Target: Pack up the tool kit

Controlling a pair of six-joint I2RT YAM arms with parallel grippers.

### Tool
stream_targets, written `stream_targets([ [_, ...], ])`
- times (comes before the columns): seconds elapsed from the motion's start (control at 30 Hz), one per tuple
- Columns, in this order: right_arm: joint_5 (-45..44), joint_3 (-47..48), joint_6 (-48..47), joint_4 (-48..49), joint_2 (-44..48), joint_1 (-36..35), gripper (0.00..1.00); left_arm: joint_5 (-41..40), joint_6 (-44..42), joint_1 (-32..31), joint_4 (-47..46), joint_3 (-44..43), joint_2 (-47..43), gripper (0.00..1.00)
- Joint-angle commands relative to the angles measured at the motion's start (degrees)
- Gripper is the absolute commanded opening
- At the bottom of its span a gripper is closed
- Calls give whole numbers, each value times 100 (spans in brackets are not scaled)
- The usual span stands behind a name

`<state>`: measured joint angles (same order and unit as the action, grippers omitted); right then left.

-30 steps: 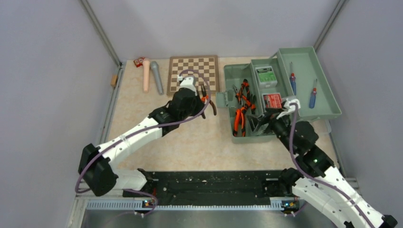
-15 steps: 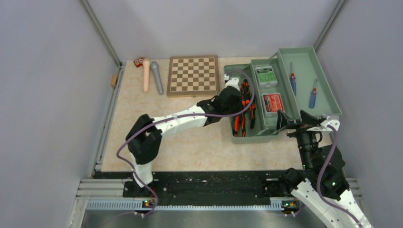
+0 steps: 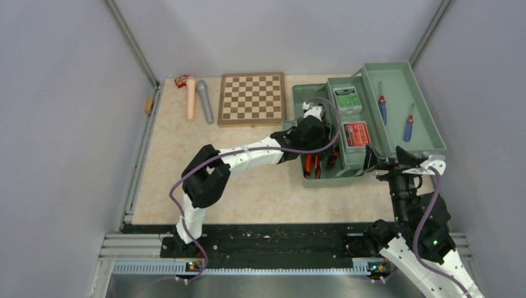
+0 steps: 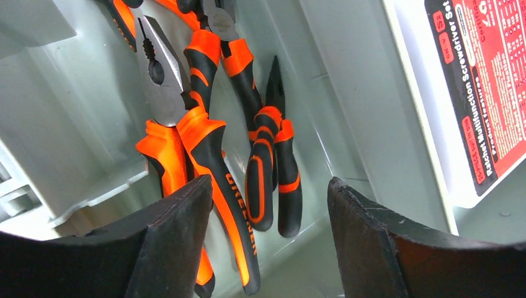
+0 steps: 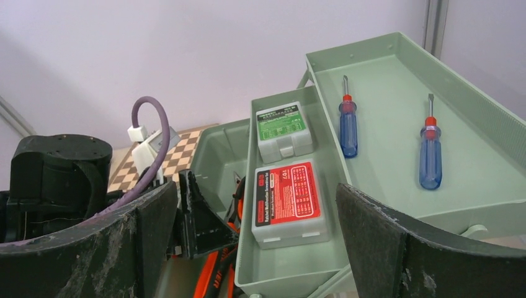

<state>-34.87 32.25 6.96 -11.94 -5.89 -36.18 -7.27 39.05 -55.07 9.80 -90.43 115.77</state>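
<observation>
Top: the sage-green toolbox (image 3: pixel 299 93) is seen opened at the desk's (image 3: pixel 186 167) far right. The left claw (image 3: pixel 317 152) is seen inside its bin, the right claw (image 3: pixel 386 158) at its near corner.
Left wrist: the claw is spread, empty, over orange-handled pliers (image 4: pixel 205 136).
Right wrist: the claw is spread, empty. The red-labelled box (image 5: pixel 286 197), green-labelled box (image 5: pixel 284 127) and screwdrivers (image 5: pixel 348 127) are laid in the trays.

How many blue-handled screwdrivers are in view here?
2. Both lie in the sage-green plastic toolbox's outermost tray: one screwdriver near its inner wall, the other nearer its outer wall. The left arm covers part of the box; more may be hidden.
</observation>
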Motion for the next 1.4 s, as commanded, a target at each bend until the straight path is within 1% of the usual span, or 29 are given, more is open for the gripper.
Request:
stream_targets([
  [0.0, -68, 5, -128, 148, -2, 24, 96, -109, -94, -48, -248, -99, -522, 75],
  [0.13, -123, -8, -127, 146, -14, 21, 96, -485, -222, -48, -242, 257, -1109, 75],
  [0.2, -147, -5, -125, 146, -11, 24, 96, -888, -312, -47, -232, 498, -1414, 75],
  [0.33, -175, -8, -131, 140, -7, 23, 96, -1680, -371, -39, 293, 831, -1849, 73],
  [0.43, -188, -8, -127, 141, -2, 22, 96, -2056, -359, -38, 659, 1111, -2021, 71],
  [0.53, -188, -5, -119, 148, -8, 23, 96, -2127, -288, -40, 769, 1312, -2031, 70],
  [0.67, -202, -10, -117, 147, -7, 23, 96, -1845, -205, -46, 637, 1358, -1852, 68],
  [0.83, -212, -8, -124, 123, -8, 23, 96, -1564, -169, -48, 594, 1083, -1385, 67],
  [0.93, -221, -8, -112, 105, -6, 26, 96, -1503, -132, -48, 628, 954, -1109, 64],
  [1.0, -214, -5, -110, 108, -4, 22, 96, -1463, -51, -48, 668, 919, -1001, 57],
  [1.07, -213, -7, -110, 108, -2, 21, 96, -1436, 23, -47, 712, 912, -945, 48],
  [1.17, -196, 11, -104, 93, -8, 24, 96, -1515, 64, -48, 777, 973, -1003, 30],
  [1.3, -109, 142, 21, -55, -92, 19, 98, -1844, 26, -48, 988, 1051, -1259, 8],
  [1.37, -37, 398, 101, -299, -318, 26, 98, -2036, -36, -48, 1133, 1118, -1401, 1],
])
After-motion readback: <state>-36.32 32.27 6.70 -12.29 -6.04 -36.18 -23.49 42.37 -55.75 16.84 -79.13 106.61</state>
